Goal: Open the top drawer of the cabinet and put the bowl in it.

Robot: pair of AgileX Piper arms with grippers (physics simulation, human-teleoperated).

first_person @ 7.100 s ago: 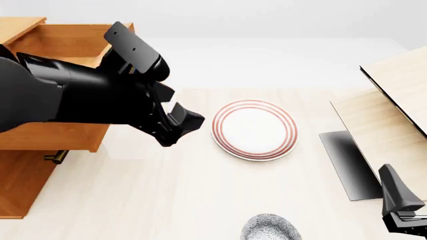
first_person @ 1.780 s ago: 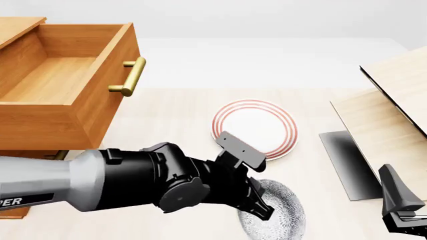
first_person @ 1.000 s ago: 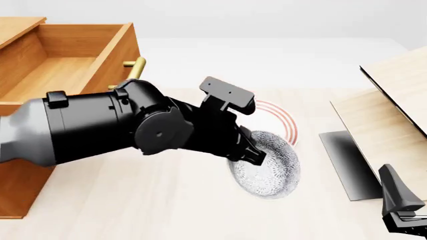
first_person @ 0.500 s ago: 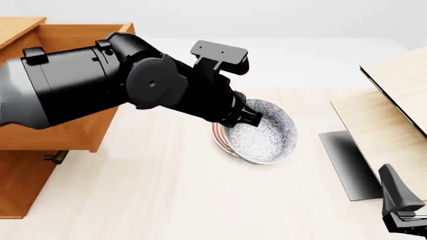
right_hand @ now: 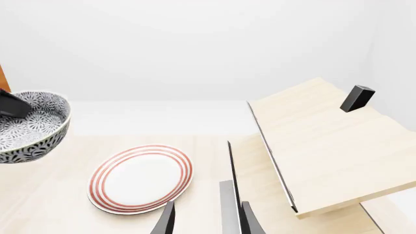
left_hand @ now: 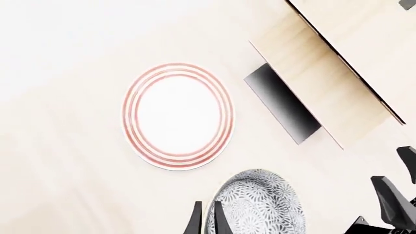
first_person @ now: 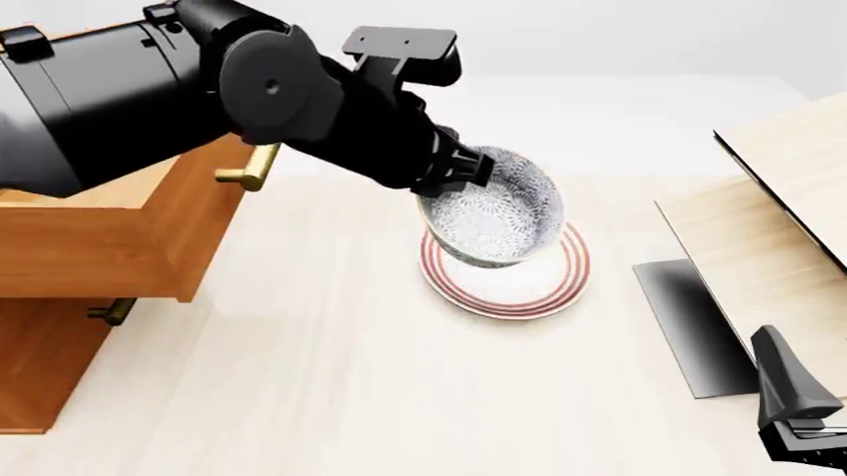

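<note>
the left gripper (first_person: 457, 174) is clamped on the near rim of the bowl (first_person: 497, 210), holding it up in the air above the plate (first_person: 510, 283), tilted so its speckled inside shows. left of the plate, the top drawer (first_person: 159, 233) of the cabinet (first_person: 47, 367) stands pulled open, its brass handle (first_person: 252, 169) poking out beside the arm. the right gripper (right_hand: 204, 222) waits well right of the plate, fingers slightly parted, holding nothing, near the pale wood panels (first_person: 781, 198).

White bowl (first_person: 497, 206) with dark blue-grey speckles; white plate (first_person: 510, 283) with red rings; orange-brown cabinet (first_person: 93, 258); pale counter (first_person: 331, 387).
</note>
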